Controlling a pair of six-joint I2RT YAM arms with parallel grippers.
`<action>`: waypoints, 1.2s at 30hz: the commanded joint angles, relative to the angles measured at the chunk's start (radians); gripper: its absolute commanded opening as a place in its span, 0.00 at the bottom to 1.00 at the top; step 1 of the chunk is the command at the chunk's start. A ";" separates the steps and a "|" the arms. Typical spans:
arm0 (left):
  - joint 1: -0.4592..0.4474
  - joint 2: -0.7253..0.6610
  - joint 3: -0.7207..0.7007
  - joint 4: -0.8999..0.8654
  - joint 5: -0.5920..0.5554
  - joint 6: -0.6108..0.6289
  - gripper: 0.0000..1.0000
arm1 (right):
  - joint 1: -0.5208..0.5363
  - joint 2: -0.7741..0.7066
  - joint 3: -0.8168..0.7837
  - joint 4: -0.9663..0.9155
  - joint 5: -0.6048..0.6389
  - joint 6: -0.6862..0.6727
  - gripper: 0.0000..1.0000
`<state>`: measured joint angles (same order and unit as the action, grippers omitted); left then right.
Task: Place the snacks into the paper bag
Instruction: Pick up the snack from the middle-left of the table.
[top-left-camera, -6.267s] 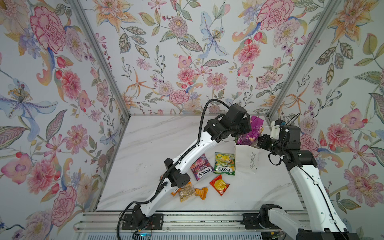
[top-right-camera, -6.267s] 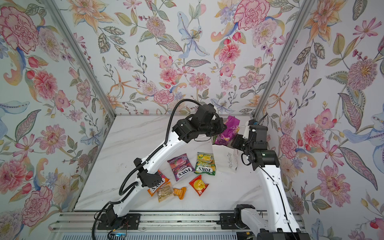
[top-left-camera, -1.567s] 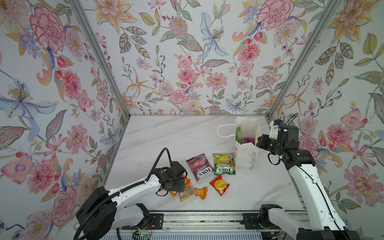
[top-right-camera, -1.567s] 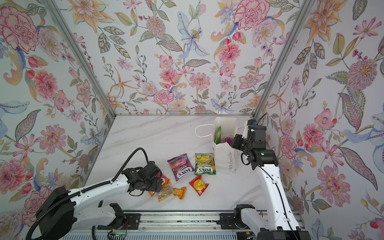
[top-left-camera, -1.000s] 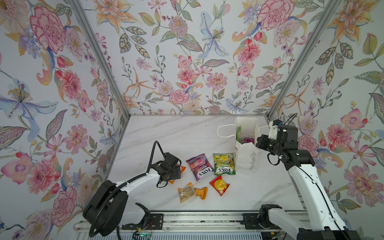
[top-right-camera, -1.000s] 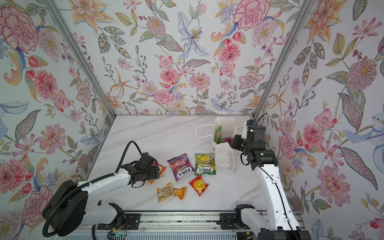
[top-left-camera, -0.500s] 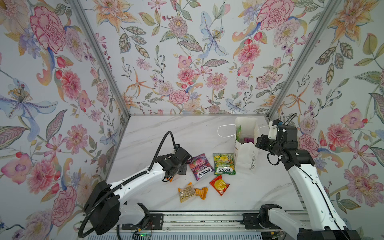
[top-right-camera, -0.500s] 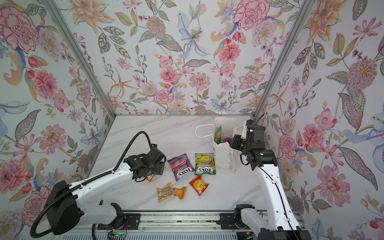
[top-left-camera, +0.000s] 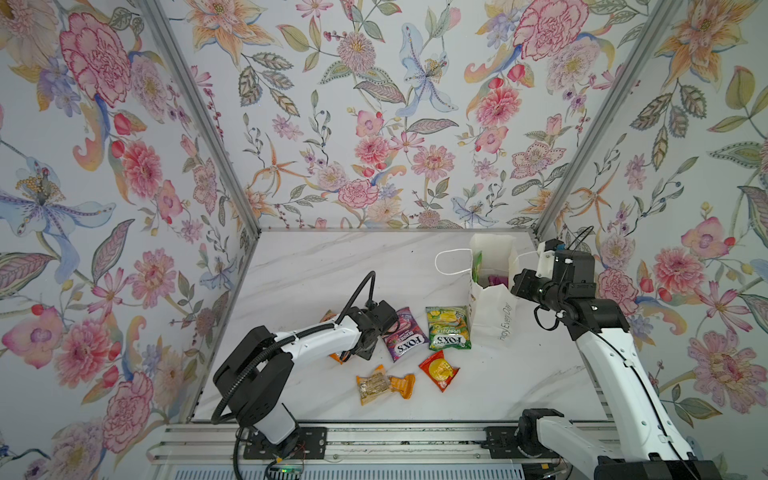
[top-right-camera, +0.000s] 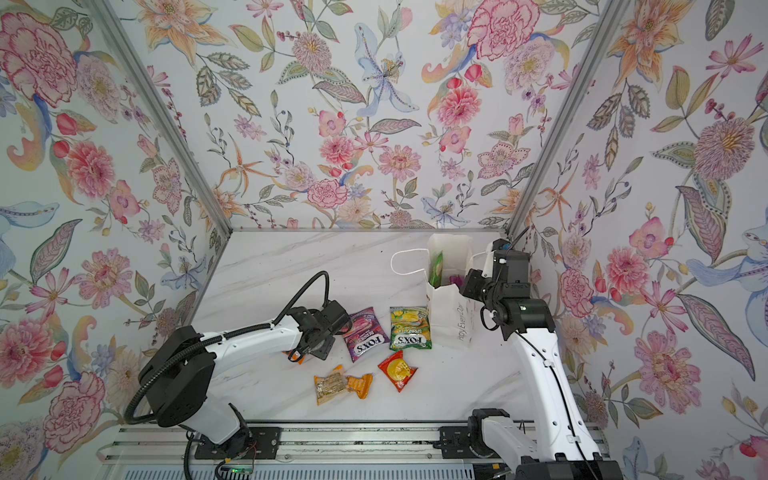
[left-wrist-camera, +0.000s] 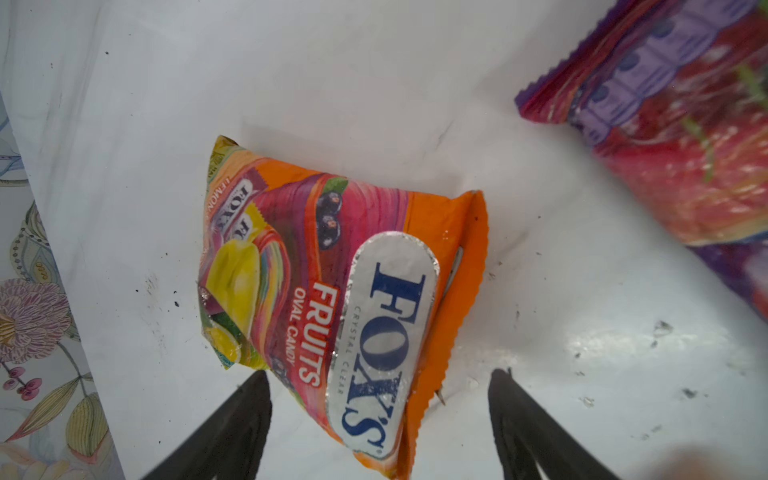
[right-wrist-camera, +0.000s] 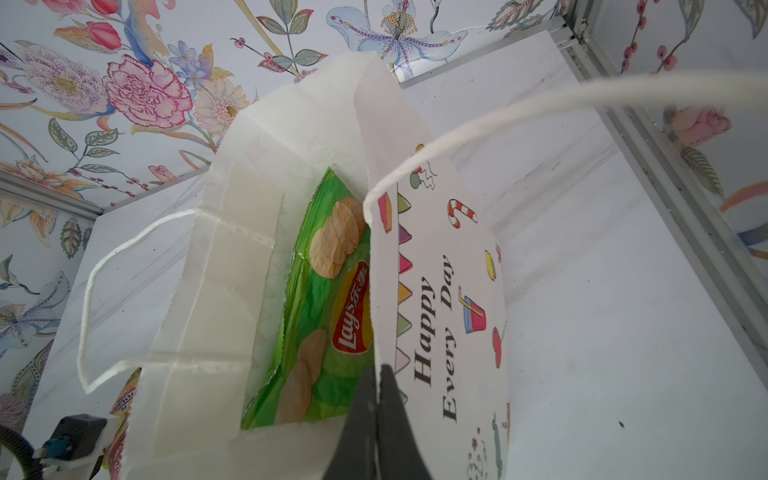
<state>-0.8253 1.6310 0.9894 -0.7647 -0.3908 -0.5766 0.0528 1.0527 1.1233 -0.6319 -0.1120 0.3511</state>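
Note:
The white paper bag (top-left-camera: 492, 307) (top-right-camera: 451, 311) stands upright at the back right. My right gripper (right-wrist-camera: 378, 374) is shut on its rim. Inside lean a green chips bag (right-wrist-camera: 324, 311) and a purple pack (top-left-camera: 494, 279). My left gripper (left-wrist-camera: 380, 374) hangs open just over the orange FOX'S bag (left-wrist-camera: 332, 291); its fingers straddle the bag's near end without touching it. On the table lie the purple FOX'S bag (top-left-camera: 403, 334) (top-right-camera: 365, 332), the green FOX'S bag (top-left-camera: 448, 328), a red-orange sachet (top-left-camera: 438, 370) and orange-wrapped bars (top-left-camera: 382, 384).
Floral walls close in the marble table (top-left-camera: 332, 266) on three sides. The left wall runs close by the orange bag in the left wrist view. The bag's cord handle (top-left-camera: 451, 262) loops out towards the table's middle. A metal rail (top-left-camera: 374, 440) runs along the front edge.
My left arm has swung from the left side in over the orange FOX'S bag, and its jaws have opened wide. The right arm and the paper bag have stayed put.

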 joint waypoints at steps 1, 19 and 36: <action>-0.013 0.052 0.013 0.009 -0.022 0.045 0.79 | 0.009 -0.008 -0.014 -0.005 0.005 -0.012 0.00; 0.040 0.061 -0.049 0.096 0.030 0.014 0.20 | 0.008 -0.009 -0.018 -0.006 0.005 -0.016 0.00; 0.056 -0.300 -0.077 0.227 0.083 -0.051 0.00 | 0.009 -0.014 0.005 -0.015 -0.001 -0.013 0.00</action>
<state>-0.7830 1.3987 0.9165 -0.5850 -0.3138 -0.6098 0.0528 1.0523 1.1179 -0.6319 -0.1123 0.3511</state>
